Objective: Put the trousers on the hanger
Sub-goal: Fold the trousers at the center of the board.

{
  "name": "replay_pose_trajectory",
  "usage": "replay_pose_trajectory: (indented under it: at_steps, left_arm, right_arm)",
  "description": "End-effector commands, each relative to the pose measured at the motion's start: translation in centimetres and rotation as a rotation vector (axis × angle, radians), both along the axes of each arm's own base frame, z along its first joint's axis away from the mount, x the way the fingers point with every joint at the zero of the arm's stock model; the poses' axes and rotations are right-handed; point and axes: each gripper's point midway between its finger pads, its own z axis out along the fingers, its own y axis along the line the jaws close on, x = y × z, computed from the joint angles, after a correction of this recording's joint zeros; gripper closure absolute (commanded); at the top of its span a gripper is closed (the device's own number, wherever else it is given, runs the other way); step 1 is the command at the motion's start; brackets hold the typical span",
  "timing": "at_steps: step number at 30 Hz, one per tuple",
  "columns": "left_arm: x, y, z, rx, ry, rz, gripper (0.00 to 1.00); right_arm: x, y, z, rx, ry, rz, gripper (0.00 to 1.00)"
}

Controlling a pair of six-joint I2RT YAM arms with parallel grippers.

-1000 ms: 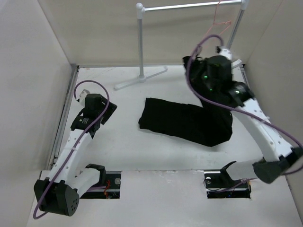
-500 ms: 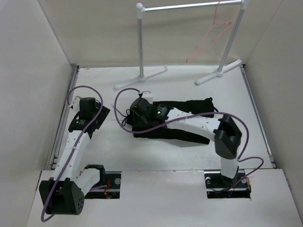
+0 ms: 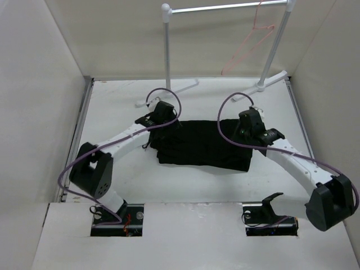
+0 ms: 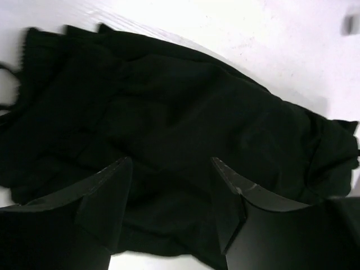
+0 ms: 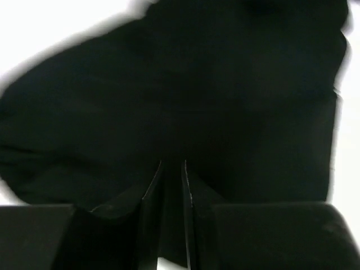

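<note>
The black trousers (image 3: 202, 145) lie folded on the white table, in the middle. My left gripper (image 3: 167, 124) is at their left end; in the left wrist view it (image 4: 171, 169) is open, jaws wide apart just above the cloth (image 4: 169, 101). My right gripper (image 3: 243, 134) is at their right end; in the right wrist view it (image 5: 171, 169) is nearly closed, with nothing between the fingers. The pink hanger (image 3: 251, 44) hangs empty on the rack rail at the back right.
The white rack (image 3: 167, 50) stands at the back, its feet (image 3: 169, 93) on the table behind the trousers. White walls close in the left, back and right sides. Purple cables loop over both arms.
My left arm swung in from the table's left side to the trousers' left end. My right arm moved from their left end to their right end. The trousers now lie more compact.
</note>
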Motion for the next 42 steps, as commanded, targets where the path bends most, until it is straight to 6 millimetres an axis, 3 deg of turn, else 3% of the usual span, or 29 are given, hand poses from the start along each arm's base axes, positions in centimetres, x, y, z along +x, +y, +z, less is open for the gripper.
replay_pose_trajectory:
  at_steps: [1,4,6,9,14,19,25,27,29,31,33,36,39,42]
  left_arm:
    - [2.1,-1.7,-0.3,-0.013,-0.022,-0.009,0.47]
    - [1.5,-1.5,-2.9,0.011,0.033,-0.012,0.48]
    - [0.5,-1.0,-4.4,0.031,0.071,-0.010,0.48]
    - [-1.3,-0.3,-5.7,0.041,0.108,-0.006,0.48]
    - [-4.5,0.4,-7.0,0.056,0.147,-0.009,0.47]
    - [-6.4,3.2,-8.1,0.092,0.182,0.047,0.47]
    - [-5.4,5.0,-2.7,0.031,0.076,0.094,0.44]
    - [-5.1,4.4,-0.8,0.009,0.044,0.083,0.44]
    - [-5.1,2.8,0.5,-0.006,0.023,0.046,0.45]
    - [-5.5,0.2,1.1,-0.023,0.013,-0.012,0.46]
    - [-6.2,-2.7,0.9,-0.028,0.017,-0.083,0.46]
    - [-7.3,-4.9,-0.9,-0.011,0.049,-0.138,0.46]
    - [-8.4,-4.2,-3.2,0.025,0.081,-0.138,0.46]
    - [-9.8,-0.8,-6.4,0.092,0.134,-0.090,0.46]
  right_arm:
    - [-1.2,-0.4,-2.3,0.046,0.072,0.058,0.77]
    - [-3.6,-2.5,-5.2,0.043,0.142,-0.020,0.81]
    - [-5.8,-4.2,-7.9,0.045,0.200,-0.105,0.84]
    - [-7.8,-5.8,-10.2,0.070,0.240,-0.203,0.84]
    - [-7.8,-9.0,-11.1,0.106,0.214,-0.360,0.78]
    - [-6.8,-9.0,-10.6,0.124,0.222,-0.349,0.73]
    - [-4.4,-6.6,-1.5,0.173,0.057,-0.216,0.52]
    - [-3.2,-5.7,1.1,0.190,0.004,-0.172,0.51]
    - [-1.4,-4.3,2.2,0.215,-0.025,-0.125,0.60]
    - [0.8,-3.1,2.1,0.243,-0.040,-0.085,0.71]
    - [3.1,-2.8,0.8,0.256,-0.033,-0.090,0.79]
    - [6.6,-3.6,-1.4,0.274,0.007,-0.122,0.85]
    - [9.8,-4.4,-2.2,0.288,-0.009,-0.145,0.88]
    - [12.7,-5.0,-3.4,0.331,-0.018,-0.188,0.89]
